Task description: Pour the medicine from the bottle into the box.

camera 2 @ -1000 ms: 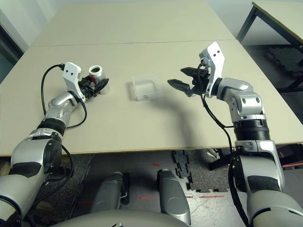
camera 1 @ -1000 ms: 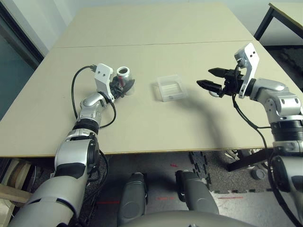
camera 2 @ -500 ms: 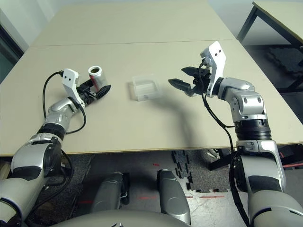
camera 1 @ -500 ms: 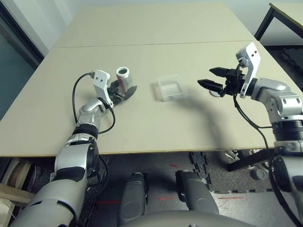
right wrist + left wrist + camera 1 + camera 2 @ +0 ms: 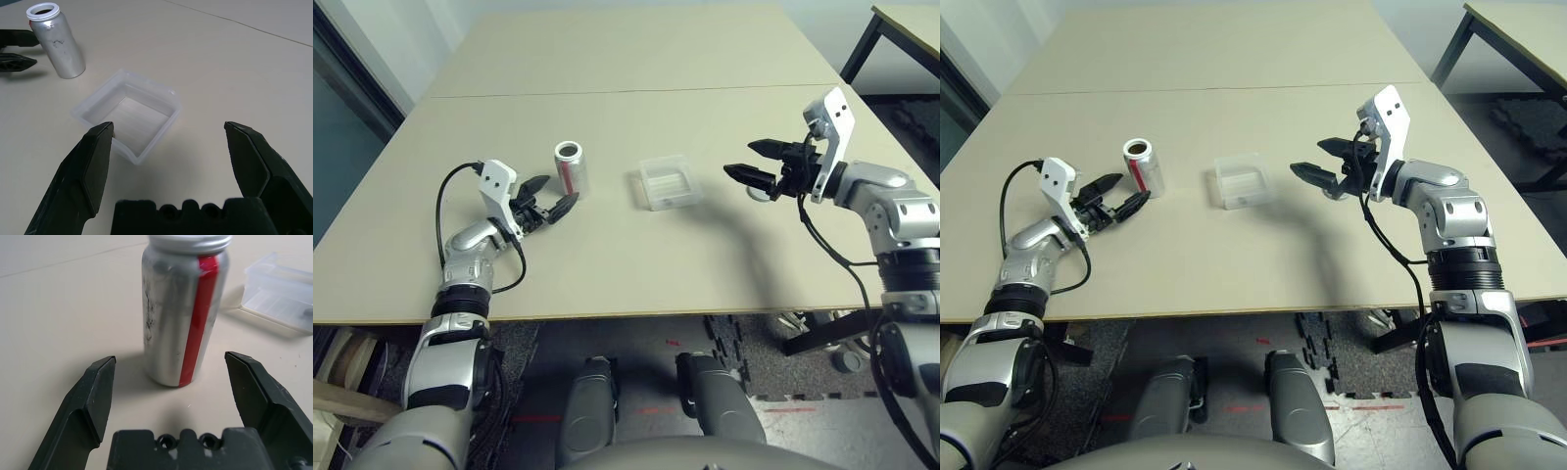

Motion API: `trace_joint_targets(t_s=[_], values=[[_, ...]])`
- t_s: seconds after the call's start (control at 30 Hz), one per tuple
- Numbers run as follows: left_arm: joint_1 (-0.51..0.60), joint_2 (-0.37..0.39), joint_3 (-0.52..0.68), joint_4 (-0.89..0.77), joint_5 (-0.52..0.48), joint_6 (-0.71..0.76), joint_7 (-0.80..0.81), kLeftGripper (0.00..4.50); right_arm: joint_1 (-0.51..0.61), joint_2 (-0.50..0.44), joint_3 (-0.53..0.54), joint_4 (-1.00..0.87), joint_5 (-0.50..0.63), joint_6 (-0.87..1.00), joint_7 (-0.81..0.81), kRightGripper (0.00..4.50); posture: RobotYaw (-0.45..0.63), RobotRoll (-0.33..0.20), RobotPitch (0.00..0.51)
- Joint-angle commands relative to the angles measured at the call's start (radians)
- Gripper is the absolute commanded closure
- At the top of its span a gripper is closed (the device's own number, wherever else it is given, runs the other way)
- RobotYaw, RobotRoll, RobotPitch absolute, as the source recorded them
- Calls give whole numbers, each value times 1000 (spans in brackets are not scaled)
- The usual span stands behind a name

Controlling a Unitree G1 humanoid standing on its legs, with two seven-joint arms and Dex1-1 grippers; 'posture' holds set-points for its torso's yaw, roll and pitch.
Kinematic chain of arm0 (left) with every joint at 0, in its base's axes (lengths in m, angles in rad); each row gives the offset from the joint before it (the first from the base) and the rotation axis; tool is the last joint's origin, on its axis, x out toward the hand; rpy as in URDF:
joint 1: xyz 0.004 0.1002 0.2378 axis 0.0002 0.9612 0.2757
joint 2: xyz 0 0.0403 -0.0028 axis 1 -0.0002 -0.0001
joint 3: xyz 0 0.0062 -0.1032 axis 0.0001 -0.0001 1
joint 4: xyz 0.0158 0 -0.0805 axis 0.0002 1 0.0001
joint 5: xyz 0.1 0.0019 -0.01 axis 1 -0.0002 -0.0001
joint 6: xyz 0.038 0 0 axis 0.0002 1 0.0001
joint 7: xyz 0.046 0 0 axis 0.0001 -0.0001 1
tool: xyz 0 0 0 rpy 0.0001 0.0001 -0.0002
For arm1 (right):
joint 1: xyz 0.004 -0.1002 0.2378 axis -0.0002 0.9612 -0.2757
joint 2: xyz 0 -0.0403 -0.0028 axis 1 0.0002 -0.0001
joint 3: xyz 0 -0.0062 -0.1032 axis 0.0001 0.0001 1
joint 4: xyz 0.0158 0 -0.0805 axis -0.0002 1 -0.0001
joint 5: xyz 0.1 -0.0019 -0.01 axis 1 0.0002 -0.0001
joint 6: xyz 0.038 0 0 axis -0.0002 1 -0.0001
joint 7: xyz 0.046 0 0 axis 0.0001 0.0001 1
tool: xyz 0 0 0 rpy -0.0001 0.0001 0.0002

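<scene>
When you check the left side of the desk (image 5: 626,264), you find the bottle (image 5: 572,170) standing upright on the surface, released and unsupported. Its mouth is uncovered, with a dark opening visible in the pale rim. A vertical red stripe (image 5: 200,318) runs down the silver side that you see in the left wrist view.

Your left gripper (image 5: 562,188) is open. Its two black fingers are spread well apart, with nothing between them. The fingertips point toward the bottle and lie just short of it, on the side nearer the robot.

Your right gripper (image 5: 737,157) is also open and holds nothing. It is positioned above the right part of the desk, with its fingers directed inward, toward the box (image 5: 670,183). In the right wrist view, the box lies ahead of the gripper.

You will find the box between the two grippers, to the right of the bottle and apart from it. It rests flat on the desk with its open side up. Its walls are clear plastic, and its corners are rounded. Note a small brownish spot (image 5: 114,135) at the box wall, partly behind a fingertip; it is too small to identify.

Underneath the right gripper, you can see part of a round, pale object (image 5: 758,194) on the desk. The gripper hides the remainder. Farther back, a straight seam (image 5: 626,92) crosses the desk from side to side.
</scene>
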Motion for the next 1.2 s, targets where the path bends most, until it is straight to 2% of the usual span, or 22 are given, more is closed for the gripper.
trace_joint_targets(t_s=[0.03, 0.3, 0.43, 0.57, 0.67, 1.0, 1.2], values=[[66, 33, 28, -117, -40, 66, 16, 25, 13, -1, -34, 20, 8, -9, -22, 0, -37, 0, 147], [188, 86, 103, -324, -122, 191, 67, 25, 74, 12, -134, 32, 8, -51, -148, 0, -40, 0, 153], [197, 91, 168, -344, -140, 204, 161, 25, 99, 46, -204, 74, 0, -120, -273, 0, -33, 0, 164], [154, 93, 229, -261, -115, 135, 294, 25, 116, 95, -307, 252, -78, -396, -560, 0, -34, 0, 169], [113, 94, 256, -183, -92, 74, 394, 25, 108, 108, -349, 358, -90, -509, -679, 0, -38, 0, 160], [7, 125, 243, 109, -23, -57, 504, 25, 53, 135, -356, 488, -90, -624, -789, 0, -69, 0, 144], [-25, 131, 229, 190, -20, -106, 517, 25, 61, 139, -347, 490, -96, -649, -812, 0, -81, 0, 146]])
